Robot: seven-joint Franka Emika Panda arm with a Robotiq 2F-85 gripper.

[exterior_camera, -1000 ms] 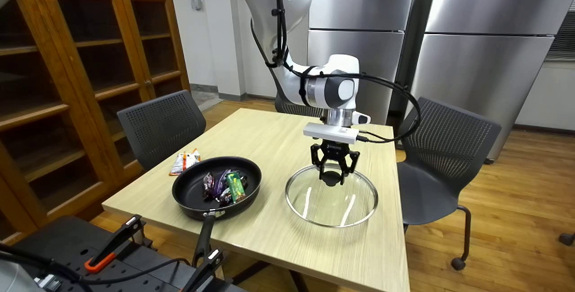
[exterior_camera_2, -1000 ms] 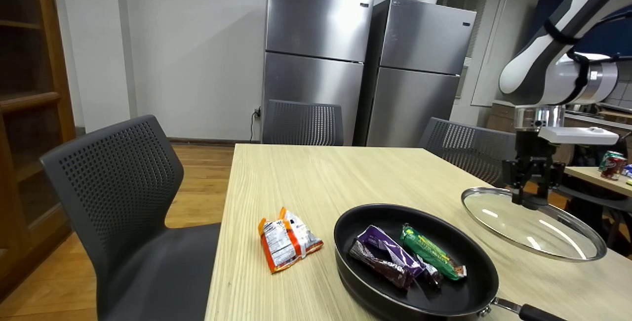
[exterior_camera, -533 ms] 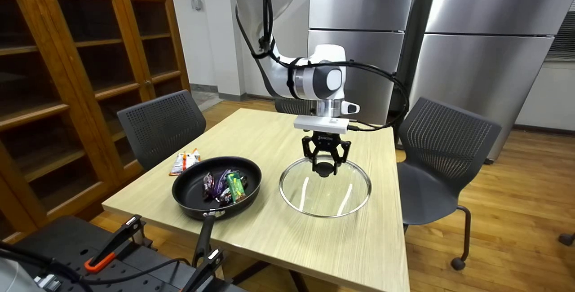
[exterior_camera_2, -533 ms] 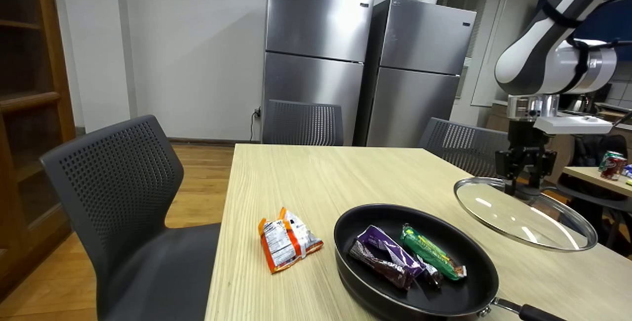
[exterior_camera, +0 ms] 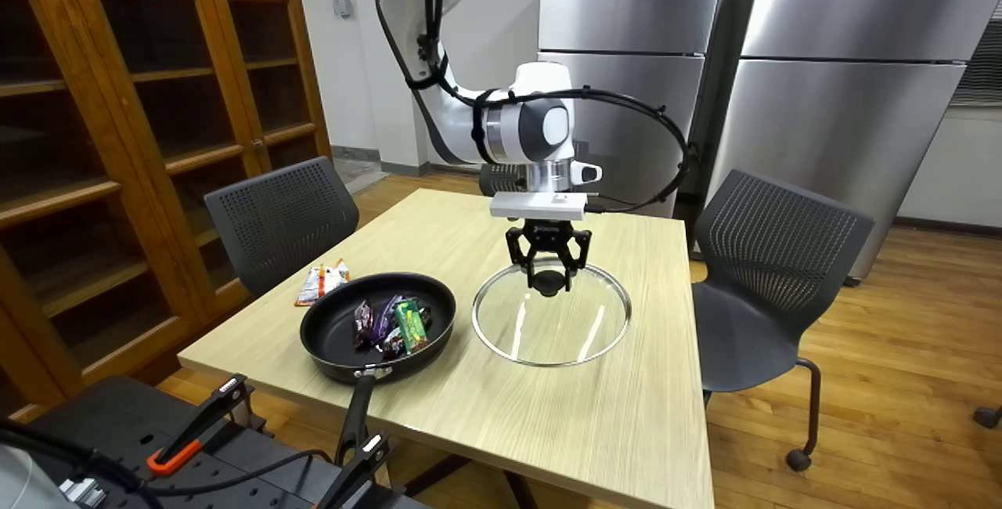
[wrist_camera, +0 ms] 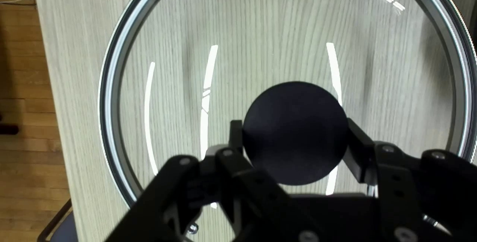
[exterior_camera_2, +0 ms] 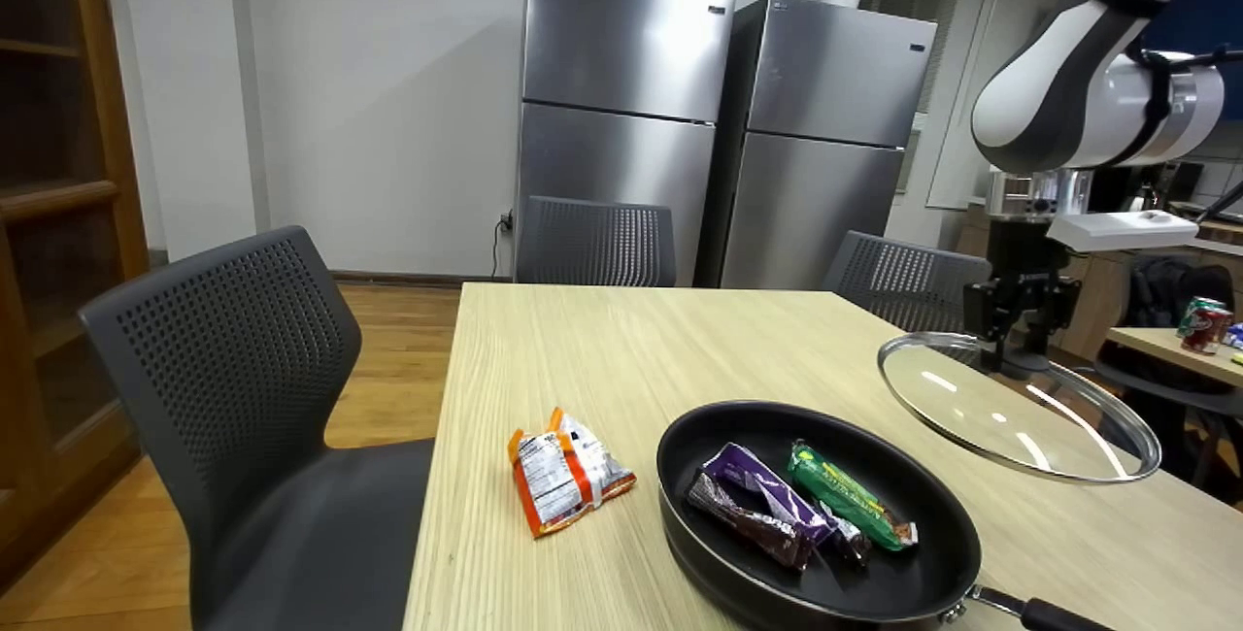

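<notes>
My gripper point(exterior_camera: 549, 282) is shut on the round black knob point(wrist_camera: 294, 134) of a clear glass lid, one finger against each side of it. The lid point(exterior_camera_2: 1000, 417) has a metal rim point(wrist_camera: 111, 96) and hangs roughly level over the table; its height is hard to judge. To the left of the lid in both exterior views stands a black frying pan point(exterior_camera: 337, 337). Inside it lie a green wrapped bar point(exterior_camera_2: 850, 495), a purple one point(exterior_camera_2: 767, 490) and a dark brown one point(exterior_camera_2: 748, 522). An orange and white snack bag point(exterior_camera_2: 568, 471) lies beside the pan.
Everything stands on a pale wooden table point(exterior_camera: 485, 415). The pan's handle point(exterior_camera: 356, 415) sticks out past the table's near edge, close to black clamps point(exterior_camera: 200, 423). Grey chairs point(exterior_camera: 282, 211) surround the table. Behind are two steel fridges point(exterior_camera_2: 621, 126) and a wooden cabinet point(exterior_camera: 156, 141).
Gripper and lid have moved together leftward and upward in both exterior views, towards the pan's side. The grip on the knob looks the same. Pan, bars and snack bag have stayed put.
</notes>
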